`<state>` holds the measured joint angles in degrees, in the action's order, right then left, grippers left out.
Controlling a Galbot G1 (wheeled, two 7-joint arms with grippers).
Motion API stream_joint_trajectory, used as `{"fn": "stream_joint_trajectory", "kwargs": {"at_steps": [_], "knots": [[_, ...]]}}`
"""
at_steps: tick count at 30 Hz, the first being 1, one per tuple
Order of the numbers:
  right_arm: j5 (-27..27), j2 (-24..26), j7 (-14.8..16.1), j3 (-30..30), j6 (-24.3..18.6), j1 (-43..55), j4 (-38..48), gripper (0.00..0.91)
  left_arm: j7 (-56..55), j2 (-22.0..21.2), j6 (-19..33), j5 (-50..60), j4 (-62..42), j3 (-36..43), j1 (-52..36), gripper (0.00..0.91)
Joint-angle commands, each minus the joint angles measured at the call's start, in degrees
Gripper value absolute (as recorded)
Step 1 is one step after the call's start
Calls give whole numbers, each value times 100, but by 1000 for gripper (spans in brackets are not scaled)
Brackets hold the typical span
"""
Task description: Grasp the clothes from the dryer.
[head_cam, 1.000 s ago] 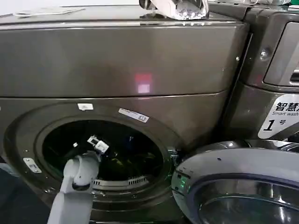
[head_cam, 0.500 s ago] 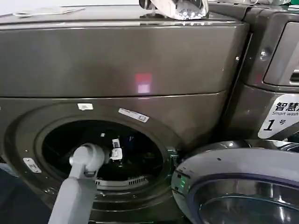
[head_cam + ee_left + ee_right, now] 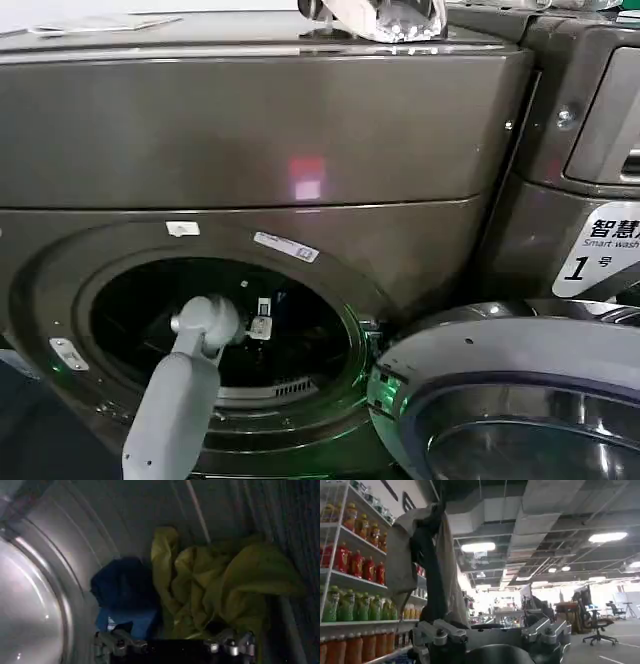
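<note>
A bronze-grey dryer (image 3: 250, 130) fills the scene, flat top panel above and round porthole below, with a second machine bearing a white label (image 3: 605, 258) marked "1" standing to its right. Nearest, at the lower right, the open door (image 3: 510, 400) of the dryer swings out, its chrome ring catching light. At the lower left the grey left arm (image 3: 180, 410) rises from the near edge and passes through the porthole, so the left gripper (image 3: 262, 322) sits inside the dark drum. From the left wrist view, the left gripper (image 3: 175, 644) shows its two fingers set wide apart, nothing between them, hovering just short of the clothes (image 3: 210, 585). The clothes lie bunched on the ribbed drum wall: a crumpled yellow-green bundle with a dark blue piece (image 3: 125, 595) pressed against it (the blue part partly shadowed). Farther off, the right gripper (image 3: 492, 635) is raised toward a ceiling with strip lights, its fingers spread with nothing between them, beside shelves of bottled drinks (image 3: 355, 565).
</note>
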<state>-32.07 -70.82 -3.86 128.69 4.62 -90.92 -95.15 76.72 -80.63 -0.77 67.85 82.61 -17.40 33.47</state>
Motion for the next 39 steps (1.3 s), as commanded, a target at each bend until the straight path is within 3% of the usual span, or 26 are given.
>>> {"fn": "stream_joint_trajectory", "kwargs": {"at_steps": [1,2,3,5,14,26,29,33,35,39], "knots": [[7,-2,-4,-34,-2,15,-33,907,51,-7,-63,-244,-410,25,-72,907],[5,0,-5,-34,0,18,-45,907,52,-10,-59,-238,-443,23,-77,523],[5,2,-6,-36,1,21,-49,907,52,-5,-66,-255,-460,24,-78,307],[6,4,-7,-48,-1,17,-49,907,51,1,-67,-306,-490,23,-81,0],[6,13,-3,-52,-10,3,-35,907,45,11,-512,-1017,-489,29,-105,0],[12,30,-1,-21,-5,-25,9,907,-567,-7,-575,-1841,-417,16,-136,0],[44,44,5,-27,-5,-21,18,907,-1589,-43,-692,-2356,-493,22,-145,0],[182,66,-6,-37,-3,-33,49,907,-4127,-344,-1009,-3102,-618,-169,-77,0],[203,60,-9,-47,-7,-33,34,907,-4837,-387,-1069,-3505,-529,-230,-7,0],[204,58,-13,-81,-27,-13,-5,907,-6108,-449,-1695,-4235,129,-287,287,0]]}}
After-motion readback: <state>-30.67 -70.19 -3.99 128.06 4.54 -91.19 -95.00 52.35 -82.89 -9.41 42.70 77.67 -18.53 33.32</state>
